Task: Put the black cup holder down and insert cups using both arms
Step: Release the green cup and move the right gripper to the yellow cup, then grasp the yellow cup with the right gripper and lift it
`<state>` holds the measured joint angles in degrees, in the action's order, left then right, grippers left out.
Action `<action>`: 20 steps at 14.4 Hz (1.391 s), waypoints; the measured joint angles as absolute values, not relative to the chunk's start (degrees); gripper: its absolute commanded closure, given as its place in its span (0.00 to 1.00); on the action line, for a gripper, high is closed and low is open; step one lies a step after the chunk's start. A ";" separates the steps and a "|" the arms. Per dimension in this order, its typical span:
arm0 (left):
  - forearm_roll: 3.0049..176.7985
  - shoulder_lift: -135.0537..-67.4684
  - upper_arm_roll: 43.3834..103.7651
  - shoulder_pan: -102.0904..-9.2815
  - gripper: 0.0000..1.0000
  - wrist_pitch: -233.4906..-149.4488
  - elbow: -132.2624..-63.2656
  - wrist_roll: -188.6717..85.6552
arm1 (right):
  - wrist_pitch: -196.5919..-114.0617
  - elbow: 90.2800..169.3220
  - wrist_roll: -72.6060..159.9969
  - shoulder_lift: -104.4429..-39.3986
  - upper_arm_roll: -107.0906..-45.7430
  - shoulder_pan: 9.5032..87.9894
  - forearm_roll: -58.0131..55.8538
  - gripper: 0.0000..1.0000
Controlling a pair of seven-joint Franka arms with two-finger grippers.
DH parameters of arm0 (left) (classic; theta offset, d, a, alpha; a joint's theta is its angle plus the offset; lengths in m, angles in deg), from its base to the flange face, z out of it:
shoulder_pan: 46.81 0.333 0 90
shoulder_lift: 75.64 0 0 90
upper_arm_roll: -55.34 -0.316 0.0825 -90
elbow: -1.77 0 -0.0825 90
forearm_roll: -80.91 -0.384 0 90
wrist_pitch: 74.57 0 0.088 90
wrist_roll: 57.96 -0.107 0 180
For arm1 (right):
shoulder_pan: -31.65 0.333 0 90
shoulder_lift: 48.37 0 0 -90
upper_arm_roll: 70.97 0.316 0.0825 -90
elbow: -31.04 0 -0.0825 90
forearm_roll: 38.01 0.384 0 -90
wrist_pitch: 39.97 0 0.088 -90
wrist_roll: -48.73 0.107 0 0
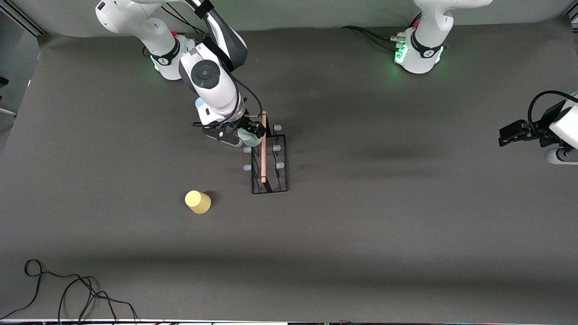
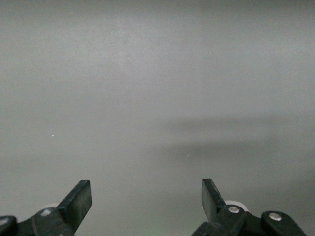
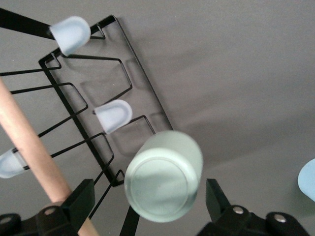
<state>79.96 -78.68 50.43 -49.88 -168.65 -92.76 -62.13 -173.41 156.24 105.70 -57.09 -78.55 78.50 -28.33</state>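
Yellow cup (image 1: 198,201) waits mid-table; pale green cup (image 3: 163,175) sits on cup holder (image 1: 269,168) peg between right gripper's (image 1: 244,135) spread fingers; left gripper (image 1: 515,133) idles open.

We see only part of the pale green cup (image 1: 249,137) in the front view, since the right arm's wrist covers most of it, and the peg that carries it stays hidden inside the cup. The right gripper (image 3: 147,199) shows just its finger ends at the wrist picture's edge. A light blue shape (image 3: 308,179) is cut off by that picture's edge. The left arm (image 1: 560,128) is cropped at the front view's border, near the counter's edge.
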 measured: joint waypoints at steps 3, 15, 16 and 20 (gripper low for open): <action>79.97 -78.68 50.43 -49.88 0.00 -168.64 -92.66 -62.09 | -164.81 150.90 103.75 -56.79 -80.55 78.48 -28.35 0.00; 79.97 -78.38 50.27 -49.43 0.00 -166.39 -90.29 -62.03 | -165.38 143.92 68.48 -64.55 -100.86 74.70 -27.83 0.00; 79.97 -78.39 50.29 -49.43 0.00 -166.37 -90.30 -62.03 | -167.04 143.81 66.53 -66.17 -100.87 73.59 -26.11 0.00; 79.97 -78.69 50.34 -49.43 0.00 -166.36 -90.62 -62.04 | -171.27 141.94 57.95 -72.52 -100.89 71.00 -14.20 0.00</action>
<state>79.97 -78.69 50.34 -49.43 -166.36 -90.62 -62.04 -171.27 141.94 57.95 -72.52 -100.89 71.00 -14.20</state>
